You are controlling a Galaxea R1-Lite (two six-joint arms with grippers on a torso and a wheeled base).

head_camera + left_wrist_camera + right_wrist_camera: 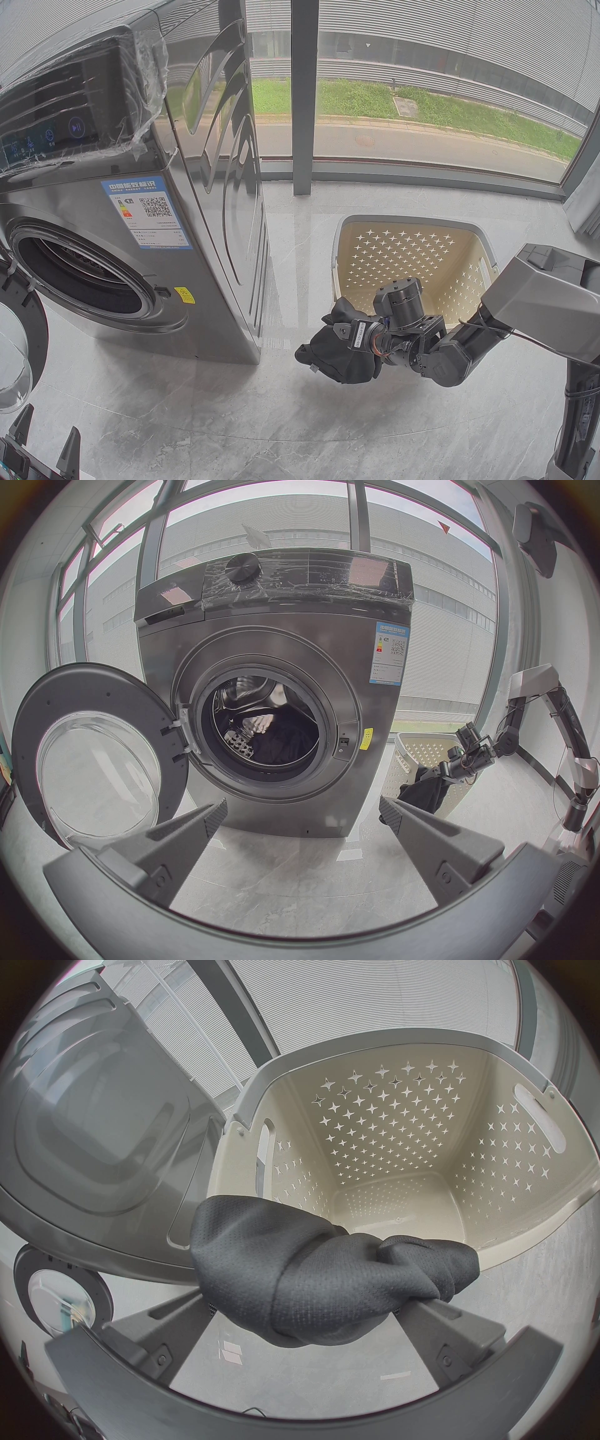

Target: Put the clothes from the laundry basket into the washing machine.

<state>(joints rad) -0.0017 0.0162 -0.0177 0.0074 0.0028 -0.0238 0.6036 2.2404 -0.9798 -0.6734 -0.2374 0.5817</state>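
The grey washing machine [206, 187] stands at the left with its round door [94, 755] swung open. Dark clothes [281, 739] lie inside its drum [81, 275]. The beige laundry basket [412, 220] sits on the floor to the machine's right, and its inside looks bare. My right gripper [356, 334] is open with a dark grey garment [337, 362] across its fingers, above the floor in front of the basket's near-left corner. The cloth [312, 1272] drapes over the right gripper [306, 1316] and hides its fingertips. My left gripper [300, 830] is open and holds nothing, low in front of the machine.
A tall window with a grey pillar [304, 94] runs behind the machine and basket. Pale marble floor [250, 412] lies open between the machine's front and the basket. The open door [15, 350] juts out at the far left.
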